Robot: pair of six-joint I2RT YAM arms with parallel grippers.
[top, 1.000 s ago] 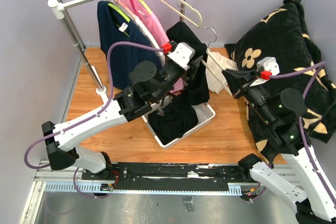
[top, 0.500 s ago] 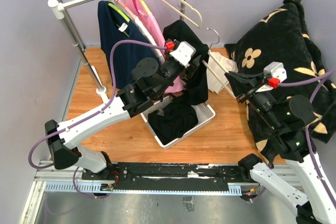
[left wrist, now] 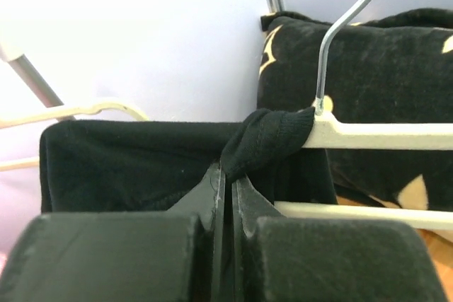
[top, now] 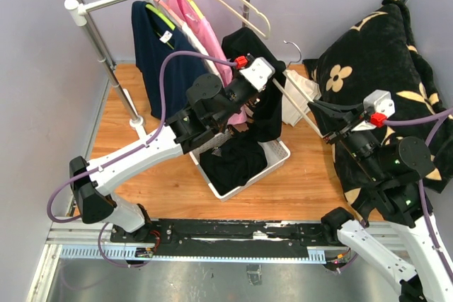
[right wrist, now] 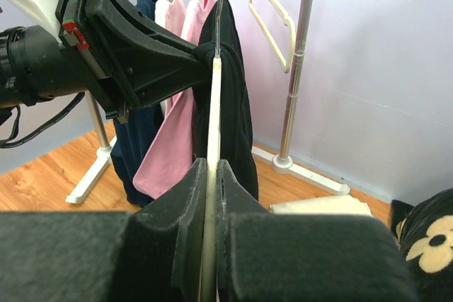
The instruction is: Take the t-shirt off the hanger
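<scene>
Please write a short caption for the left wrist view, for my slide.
Left gripper pinches the black t-shirt where it bunches around the cream hanger; a flowered black blanket lies behind.

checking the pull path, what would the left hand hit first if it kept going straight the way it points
The black t-shirt the left hand grips, then probably the cream hanger just behind it.

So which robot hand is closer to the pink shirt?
Left. The left fingers pinch the black t-shirt beside the pink shirt; the right fingers hold the hanger further off, by the flowery blanket.
</scene>
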